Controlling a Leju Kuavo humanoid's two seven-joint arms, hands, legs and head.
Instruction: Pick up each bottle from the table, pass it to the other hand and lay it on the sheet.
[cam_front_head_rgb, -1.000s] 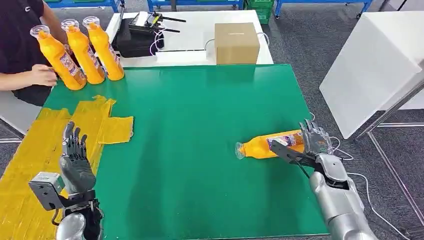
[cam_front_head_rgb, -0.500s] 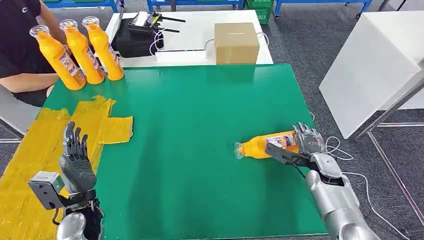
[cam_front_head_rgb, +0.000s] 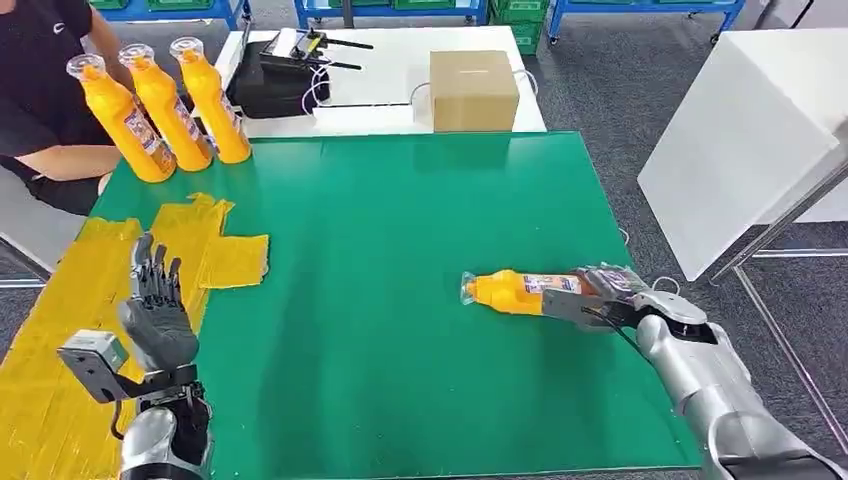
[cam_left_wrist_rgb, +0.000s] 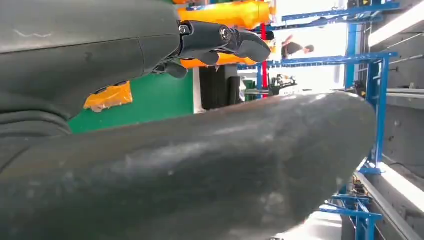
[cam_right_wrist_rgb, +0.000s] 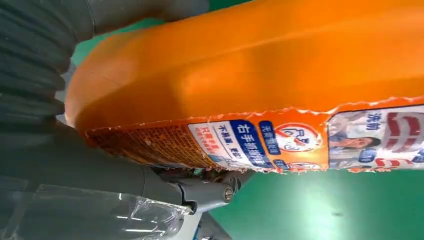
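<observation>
Bottle (cam_front_head_rgb: 520, 292), orange, lay on its side on the green desk (cam_front_head_rgb: 400, 200) in the head view, base in the right hand (cam_front_head_rgb: 600, 292), whose fingers were wrapped around it. Its long axis ran crosswise, cap pointing away from that hand toward the left hand (cam_front_head_rgb: 155, 310), which stood well apart across the desk over the yellow sheet (cam_front_head_rgb: 60, 300), fingers spread and holding nothing.

Left wrist view showed the fingers (cam_left_wrist_rgb: 225, 42) apart.

Right wrist view showed the labelled bottle (cam_right_wrist_rgb: 280, 90) pressed against the palm, clasped.
</observation>
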